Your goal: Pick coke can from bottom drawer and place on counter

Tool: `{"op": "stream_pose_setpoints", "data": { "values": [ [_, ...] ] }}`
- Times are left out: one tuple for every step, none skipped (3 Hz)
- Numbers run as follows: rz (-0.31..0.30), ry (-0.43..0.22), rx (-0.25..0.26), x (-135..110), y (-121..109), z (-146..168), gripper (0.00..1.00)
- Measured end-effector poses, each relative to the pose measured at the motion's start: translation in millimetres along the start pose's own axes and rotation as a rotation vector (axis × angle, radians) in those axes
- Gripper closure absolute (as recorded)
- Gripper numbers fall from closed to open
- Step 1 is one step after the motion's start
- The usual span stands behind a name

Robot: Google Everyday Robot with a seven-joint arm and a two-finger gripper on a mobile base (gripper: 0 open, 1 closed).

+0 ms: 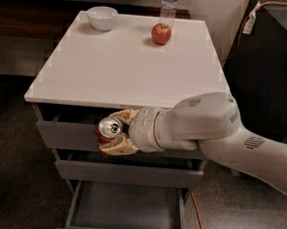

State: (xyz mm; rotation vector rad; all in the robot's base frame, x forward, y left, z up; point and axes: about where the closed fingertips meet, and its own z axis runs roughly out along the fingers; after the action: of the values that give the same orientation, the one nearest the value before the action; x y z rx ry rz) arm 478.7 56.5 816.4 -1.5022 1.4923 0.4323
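My gripper (113, 132) is shut on the coke can (108, 129), whose silver top faces the camera. It holds the can in front of the top drawer, just below the front edge of the white counter (122, 69). The bottom drawer (125, 210) stands pulled open below, its dark interior showing nothing inside. My white arm (207, 127) reaches in from the right.
A white bowl (102, 17), a red apple (161, 33) and a clear water bottle (169, 2) stand at the back of the counter. A dark cabinet (278, 63) stands at the right. An orange cable (199, 222) lies on the floor.
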Motion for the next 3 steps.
{"op": "stream_pose_setpoints", "data": {
  "values": [
    [0.028, -0.025, 0.033, 3, -30, -20, 1.00],
    [0.025, -0.047, 0.050, -7, -50, -34, 1.00],
    [0.007, -0.049, 0.057, -22, -65, -47, 1.00]
  ]
}}
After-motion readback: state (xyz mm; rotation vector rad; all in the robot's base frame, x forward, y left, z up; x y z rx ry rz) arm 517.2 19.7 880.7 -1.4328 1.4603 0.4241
